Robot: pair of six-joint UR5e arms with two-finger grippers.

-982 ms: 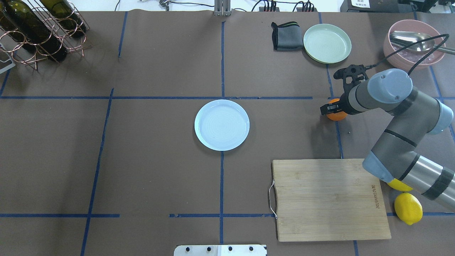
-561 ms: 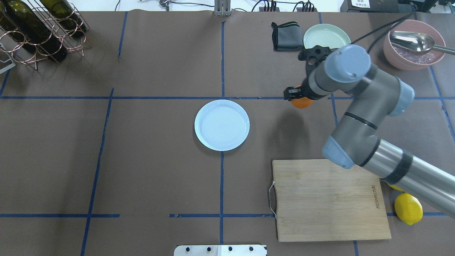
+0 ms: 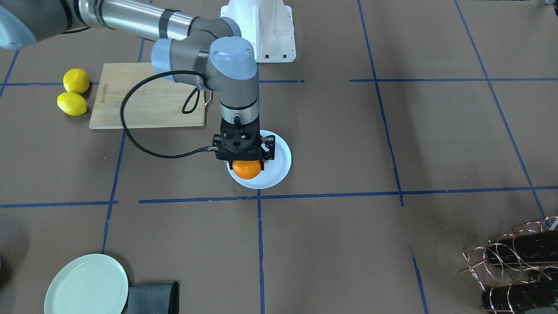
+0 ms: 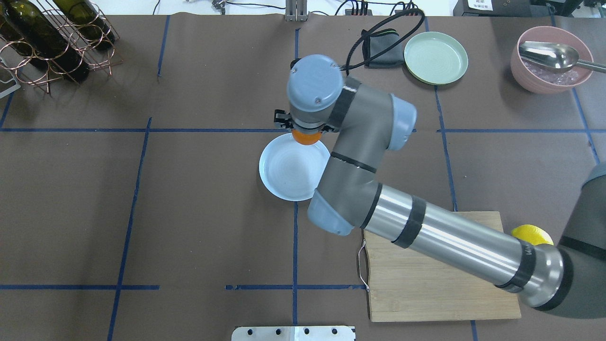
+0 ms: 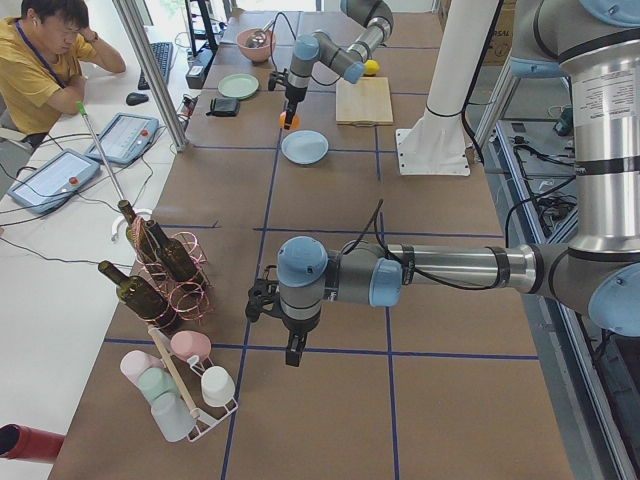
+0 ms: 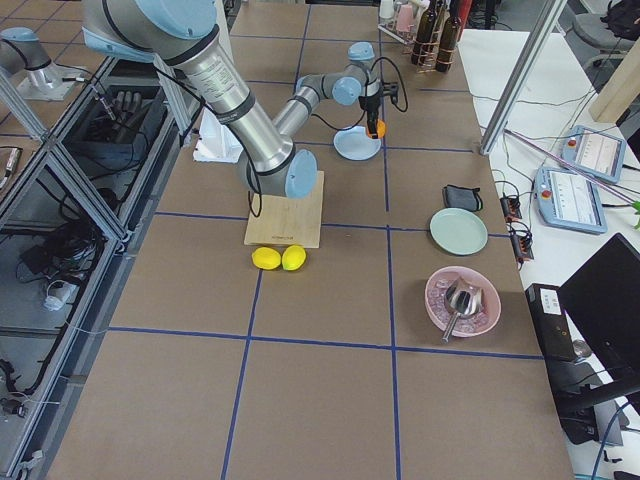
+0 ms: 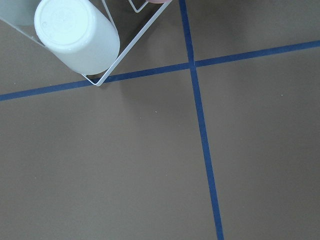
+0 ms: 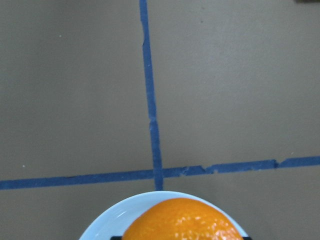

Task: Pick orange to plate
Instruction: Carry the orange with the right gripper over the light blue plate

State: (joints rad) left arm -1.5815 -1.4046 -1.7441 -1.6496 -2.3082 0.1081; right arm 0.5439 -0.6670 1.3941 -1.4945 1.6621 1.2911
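We see the right tool (image 3: pixel 246 162) pinching the orange (image 3: pixel 247 170), one finger each side of the fruit, pointing straight down over the plate (image 4: pixel 284 175) at mid-bench. Vs. 1 sec ago: the orange was then well out toward the bench's right edge, in the same pinch, low by a blue tape line. At 0.6 sec ago it was approx. a third of the way to the plate and raised. Now it hangs over the part of the plate nearest the operators' edge, just inside the rim. Side views show it up off the plate w/ a gap under it, so not set down. The plate itself hasn't shifted btw frames, same spot on the centre tape line. The right arm has swung over w/ the fruit: it now lies across the cutting board (image 3: pixel 148 100) toward the robot-side right corner and covers part of the plate's right side in the overhead view. The pale green plate (image 4: pixel 435 58), partly hidden 0.6 sec ago, is in full sight again beside the grey cloth (image 4: pixel 378 52) at the operators' edge. Of the two lemons (image 3: pixel 76 80), overhead shows only one, peeking past the arm; the front view shows both, close together just off the board's right side. The pink bowl (image 4: pixel 549 59) w/ spoon and the bottle rack (image 4: pixel 52 42) in the operators'-side corners are unchanged. The left tool (image 5: pixel 293 352) hangs over the bench's left end. We can't tell if its fingers are spread or pressed together, as its own cam shows only bench, tape and a white cup (image 7: pixel 77 37).
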